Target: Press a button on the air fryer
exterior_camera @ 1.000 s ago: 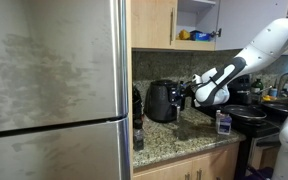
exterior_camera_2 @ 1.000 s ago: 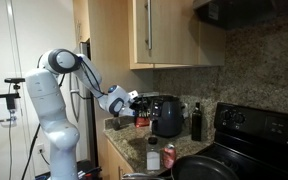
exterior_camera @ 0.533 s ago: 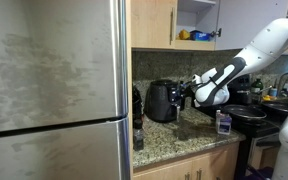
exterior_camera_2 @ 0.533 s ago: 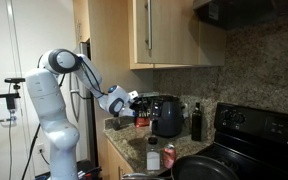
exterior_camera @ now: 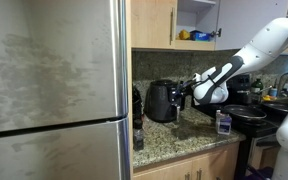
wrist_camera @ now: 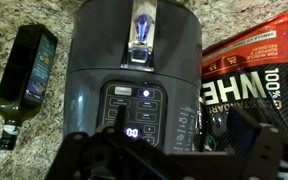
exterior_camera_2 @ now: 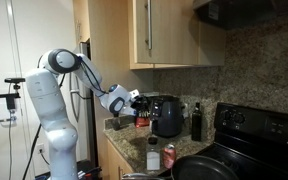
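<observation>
"One check first: which step is running?"

"The approach, by my reading. The gripper [exterior_camera: 187,93] is hovering just in front of the air fryer [exterior_camera: 162,100], which is standing on the counter [exterior_camera: 189,135] below the wall cabinets. No contact with the air fryer is showing in any view."

"What is sitting around the air fryer?"

"In the wrist view, a dark bottle [wrist_camera: 24,75] is showing to one side of the air fryer. A red and black bag [wrist_camera: 254,80] is showing on the opposite side, just beside it. The control panel [wrist_camera: 134,115] is occupying the upper front of the air fryer, and lit digits [wrist_camera: 131,132] are glowing at the panel's upper edge."

"How is the gripper set?"

"The fingers [wrist_camera: 92,152] are appearing spread wide and are gripping nothing. One is showing below the panel and the other below the bag. The picture is dark, so the fingertips are hard to trace."

"What is the next move calling for?"

"Probably this: one fingertip is needing alignment with a single button on the panel, followed by a short, straight push toward the air fryer. Light force is advisable, since the air fryer is resting loose on the counter and may slide. The far finger is also risking a brush against the bag."
</observation>
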Controlling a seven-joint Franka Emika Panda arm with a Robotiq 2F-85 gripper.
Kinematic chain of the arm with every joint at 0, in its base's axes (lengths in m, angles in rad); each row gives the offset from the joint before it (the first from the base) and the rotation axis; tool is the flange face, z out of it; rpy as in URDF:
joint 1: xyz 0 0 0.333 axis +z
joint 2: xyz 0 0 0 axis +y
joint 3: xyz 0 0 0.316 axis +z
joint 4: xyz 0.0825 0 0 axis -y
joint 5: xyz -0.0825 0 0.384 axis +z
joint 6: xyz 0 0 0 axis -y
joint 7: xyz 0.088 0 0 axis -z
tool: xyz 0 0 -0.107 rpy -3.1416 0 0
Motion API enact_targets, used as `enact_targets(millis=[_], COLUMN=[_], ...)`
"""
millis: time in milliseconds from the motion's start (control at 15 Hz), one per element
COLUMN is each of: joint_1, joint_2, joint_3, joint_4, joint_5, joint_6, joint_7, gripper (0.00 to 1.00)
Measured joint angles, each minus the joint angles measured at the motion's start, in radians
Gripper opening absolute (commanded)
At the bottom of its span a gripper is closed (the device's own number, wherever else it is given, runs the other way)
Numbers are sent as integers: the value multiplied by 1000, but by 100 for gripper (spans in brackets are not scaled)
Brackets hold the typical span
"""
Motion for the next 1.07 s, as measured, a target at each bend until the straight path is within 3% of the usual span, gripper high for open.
enact_targets(millis=[267,1067], joint_1=[-29,-19], joint_2=[0,9], joint_3=[28,53], joint_4=[8,27], joint_5=[13,12], joint_6=[0,-2], joint_7=[-9,19], gripper=[100,100])
